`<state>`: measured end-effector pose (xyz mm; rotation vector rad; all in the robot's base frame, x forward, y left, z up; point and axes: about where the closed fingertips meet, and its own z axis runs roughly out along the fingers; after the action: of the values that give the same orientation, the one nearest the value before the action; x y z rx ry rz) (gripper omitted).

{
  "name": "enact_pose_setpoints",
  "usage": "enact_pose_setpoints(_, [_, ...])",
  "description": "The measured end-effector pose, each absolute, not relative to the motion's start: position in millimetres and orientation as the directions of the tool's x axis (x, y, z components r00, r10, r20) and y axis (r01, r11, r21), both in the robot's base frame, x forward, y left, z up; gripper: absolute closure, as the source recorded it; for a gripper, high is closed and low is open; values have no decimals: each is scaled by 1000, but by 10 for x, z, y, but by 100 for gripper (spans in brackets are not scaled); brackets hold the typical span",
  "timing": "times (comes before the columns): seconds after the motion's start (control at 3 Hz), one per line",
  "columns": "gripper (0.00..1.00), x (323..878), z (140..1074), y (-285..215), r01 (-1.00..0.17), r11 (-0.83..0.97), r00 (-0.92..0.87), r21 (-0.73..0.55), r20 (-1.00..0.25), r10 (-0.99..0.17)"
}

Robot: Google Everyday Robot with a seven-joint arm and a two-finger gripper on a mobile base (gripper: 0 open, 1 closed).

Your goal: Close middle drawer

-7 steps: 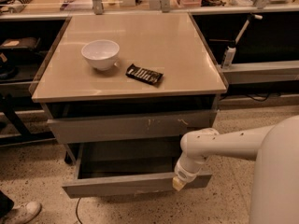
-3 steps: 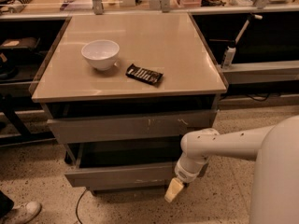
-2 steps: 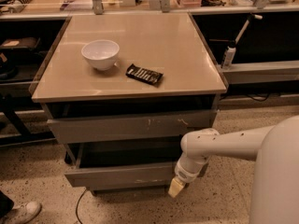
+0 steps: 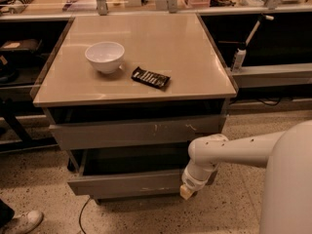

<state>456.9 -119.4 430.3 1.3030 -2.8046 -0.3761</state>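
One hand (image 4: 187, 191) hangs at the right corner of the middle drawer (image 4: 127, 183), apart or together unclear.

Pale gripper (image 4: 187, 191) at grey middle drawer (image 4: 126, 184)

Body shell (image 4: 290, 179): large, smooth, rounded, white; fills the lower right corner.
Arm link (image 4: 243, 149): white tube, row of small dark dots along the side.
Joint (image 4: 207, 152): bulbous white housing, ringed seams below.
Gripper (image 4: 187, 191): cream-yellow tip under a white wrist, at right end of middle drawer (image 4: 126, 183) front.
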Motion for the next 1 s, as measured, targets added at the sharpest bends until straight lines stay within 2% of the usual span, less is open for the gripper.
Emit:
enact_pose_setpoints(0.33, [100,4673,4310,-1141,-750,629,-654,207,-87,-752])
enact_pose_setpoints(1.0, [100,4964,4372,-1087,-756,633,-654,168,-138,-744])
